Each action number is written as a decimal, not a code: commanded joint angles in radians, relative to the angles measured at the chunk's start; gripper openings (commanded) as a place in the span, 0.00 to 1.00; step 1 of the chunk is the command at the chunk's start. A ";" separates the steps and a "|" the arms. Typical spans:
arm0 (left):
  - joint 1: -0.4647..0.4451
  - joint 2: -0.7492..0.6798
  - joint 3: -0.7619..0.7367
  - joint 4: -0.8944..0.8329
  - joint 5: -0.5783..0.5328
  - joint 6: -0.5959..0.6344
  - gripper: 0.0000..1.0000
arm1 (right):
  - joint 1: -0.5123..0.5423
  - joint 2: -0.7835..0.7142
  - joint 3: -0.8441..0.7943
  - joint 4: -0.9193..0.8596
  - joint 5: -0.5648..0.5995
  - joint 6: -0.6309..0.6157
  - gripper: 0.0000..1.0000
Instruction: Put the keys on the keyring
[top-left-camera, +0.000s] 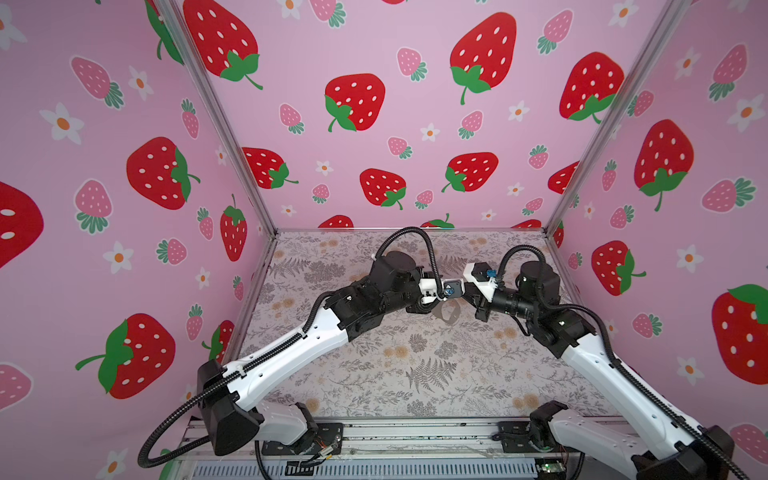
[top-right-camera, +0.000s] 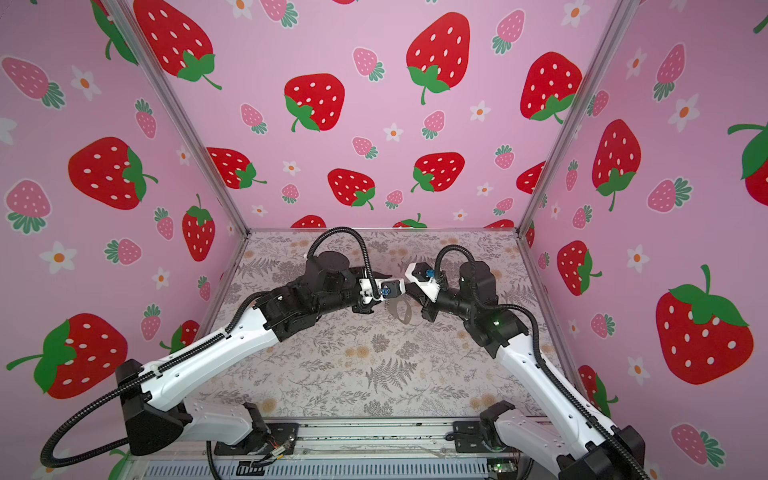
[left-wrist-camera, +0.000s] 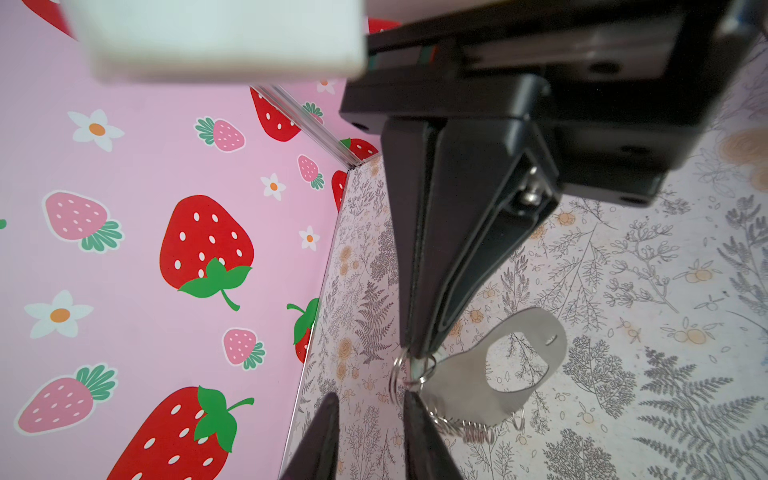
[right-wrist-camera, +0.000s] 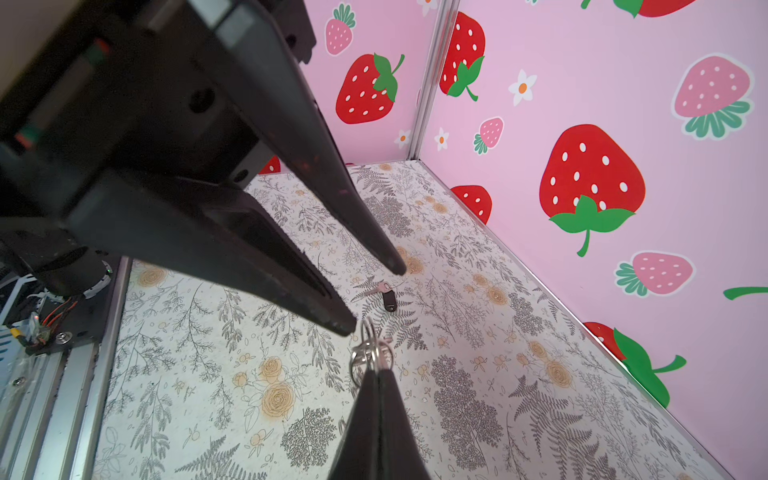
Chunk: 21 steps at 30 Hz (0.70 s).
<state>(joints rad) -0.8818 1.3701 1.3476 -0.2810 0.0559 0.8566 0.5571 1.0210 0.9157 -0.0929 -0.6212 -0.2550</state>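
Note:
The keyring (left-wrist-camera: 457, 386) is a flat grey plate with a large hole and small silver rings (left-wrist-camera: 478, 430) along one edge; in both top views it shows between the two wrists (top-left-camera: 449, 315) (top-right-camera: 401, 312). My right gripper (right-wrist-camera: 374, 376) is shut on its ringed corner. My left gripper (left-wrist-camera: 370, 409) is open just beside that corner with nothing between its fingers (right-wrist-camera: 291, 266); one fingertip is at the rings. The keys (right-wrist-camera: 384, 296), one with a black head and one plain, lie together on the floral table beyond the grippers. The arms hide them in both top views.
Pink strawberry walls (top-left-camera: 374, 124) enclose the floral table (top-left-camera: 415, 365) at the back and both sides. An aluminium rail (top-left-camera: 415, 436) with the arm bases runs along the front edge. Both arms meet over the middle of the table, towards the back.

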 joint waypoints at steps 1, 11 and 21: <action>-0.007 0.013 0.028 0.036 0.032 -0.013 0.29 | 0.005 -0.011 0.032 0.027 -0.026 0.013 0.00; -0.006 0.024 0.018 0.042 0.020 -0.021 0.28 | 0.006 -0.019 0.031 0.048 -0.034 0.034 0.00; -0.006 0.038 0.025 0.039 0.010 -0.016 0.20 | 0.006 -0.028 0.018 0.065 -0.043 0.039 0.00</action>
<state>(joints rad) -0.8841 1.3933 1.3476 -0.2573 0.0635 0.8333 0.5583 1.0180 0.9157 -0.0658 -0.6350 -0.2279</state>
